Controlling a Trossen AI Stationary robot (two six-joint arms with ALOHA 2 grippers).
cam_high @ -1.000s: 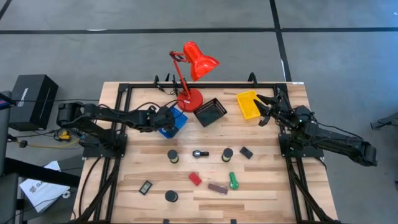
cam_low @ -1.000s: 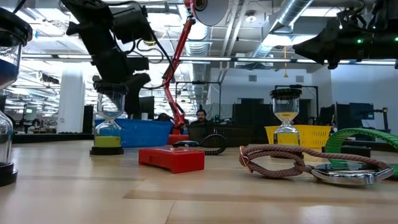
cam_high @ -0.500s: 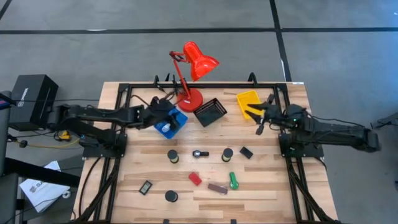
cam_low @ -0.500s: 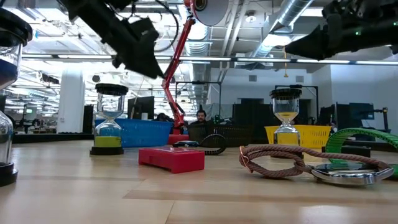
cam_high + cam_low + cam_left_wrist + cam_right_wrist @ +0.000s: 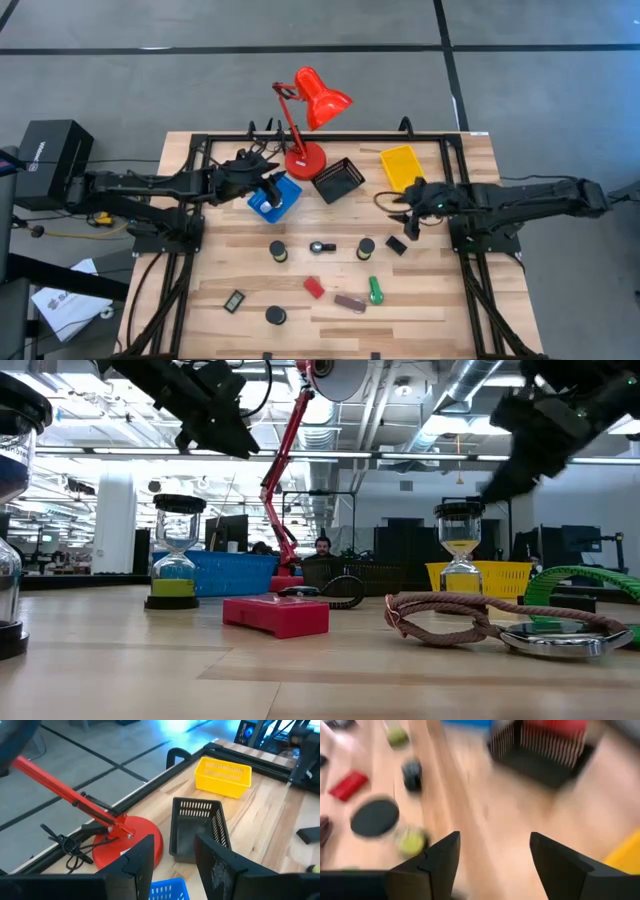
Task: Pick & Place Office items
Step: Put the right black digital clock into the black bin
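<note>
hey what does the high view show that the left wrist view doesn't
Only the high view: both arms, the left gripper above the blue tray, the right gripper over the table, and loose items like the red block and green watch.
Only the left wrist view: a close look past the left gripper's open fingers.
Both: the red lamp, black tray and yellow tray.

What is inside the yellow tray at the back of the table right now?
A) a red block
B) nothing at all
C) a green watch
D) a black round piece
B: seen from above, the yellow tray shows only its bare yellow floor, and the left wrist view shows it empty too, while the red block and green watch lie out on the wooden table.
</note>
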